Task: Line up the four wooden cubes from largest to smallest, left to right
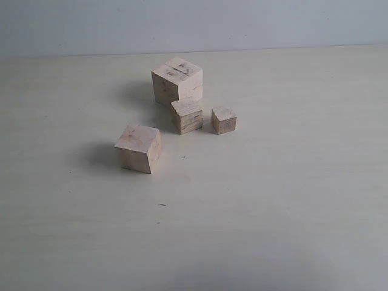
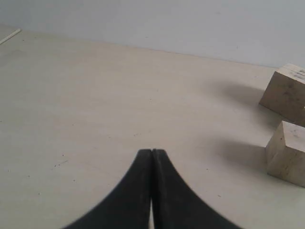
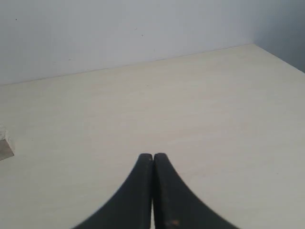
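Observation:
Four pale wooden cubes stand on the table in the exterior view. The largest cube, with dark marks and a groove on top, is at the back. Touching its front is a smaller cube, and the smallest cube sits just right of that. The second-largest cube stands apart, nearer and to the left. Neither arm shows in the exterior view. My left gripper is shut and empty, with the largest cube and the second-largest cube off to one side. My right gripper is shut and empty; a cube's corner shows at the frame edge.
The pale tabletop runs back to a light wall. A small dark mark and a short scratch lie on the table in front of the cubes.

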You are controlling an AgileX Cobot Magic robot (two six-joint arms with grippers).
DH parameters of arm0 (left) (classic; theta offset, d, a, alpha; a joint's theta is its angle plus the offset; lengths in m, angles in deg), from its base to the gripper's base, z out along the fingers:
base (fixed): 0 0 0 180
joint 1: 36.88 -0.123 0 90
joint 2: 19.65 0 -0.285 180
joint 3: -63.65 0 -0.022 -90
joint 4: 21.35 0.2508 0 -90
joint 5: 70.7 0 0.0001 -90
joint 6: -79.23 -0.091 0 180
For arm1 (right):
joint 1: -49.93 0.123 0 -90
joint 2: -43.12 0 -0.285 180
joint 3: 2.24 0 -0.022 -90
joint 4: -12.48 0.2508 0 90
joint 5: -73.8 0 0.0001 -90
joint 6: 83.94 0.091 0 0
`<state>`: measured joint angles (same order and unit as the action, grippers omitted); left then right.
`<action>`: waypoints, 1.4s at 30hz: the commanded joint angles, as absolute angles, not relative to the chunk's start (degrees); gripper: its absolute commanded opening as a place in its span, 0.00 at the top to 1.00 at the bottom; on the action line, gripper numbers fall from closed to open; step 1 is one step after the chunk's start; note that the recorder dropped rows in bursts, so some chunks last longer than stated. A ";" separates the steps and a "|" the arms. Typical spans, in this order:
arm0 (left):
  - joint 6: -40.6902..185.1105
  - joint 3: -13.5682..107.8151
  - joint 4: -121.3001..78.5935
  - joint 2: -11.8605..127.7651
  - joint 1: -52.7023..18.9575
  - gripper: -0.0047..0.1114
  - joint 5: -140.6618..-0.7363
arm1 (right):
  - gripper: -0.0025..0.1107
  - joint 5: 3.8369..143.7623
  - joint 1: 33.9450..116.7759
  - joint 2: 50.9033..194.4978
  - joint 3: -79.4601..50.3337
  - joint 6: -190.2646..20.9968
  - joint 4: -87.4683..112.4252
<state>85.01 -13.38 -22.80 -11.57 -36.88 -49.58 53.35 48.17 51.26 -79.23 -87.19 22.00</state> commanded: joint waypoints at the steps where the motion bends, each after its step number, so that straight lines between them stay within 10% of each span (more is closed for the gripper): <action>1: 84.86 -13.57 -23.35 -11.86 -36.57 0.96 -50.24 | 0.98 53.80 47.92 50.90 -79.46 -87.20 21.97; 11: 84.86 -13.57 -23.35 -11.86 -36.57 0.96 -50.24 | 0.98 54.58 47.92 50.90 -79.46 -87.20 21.97; 29: 84.86 -13.57 -23.35 -11.86 -36.57 0.96 -50.24 | 0.98 95.58 47.92 50.90 -79.37 -81.37 24.20; 42: 84.86 -13.57 -23.35 -11.86 -36.57 0.96 -50.24 | 0.98 68.88 47.92 74.26 -47.55 -81.30 24.13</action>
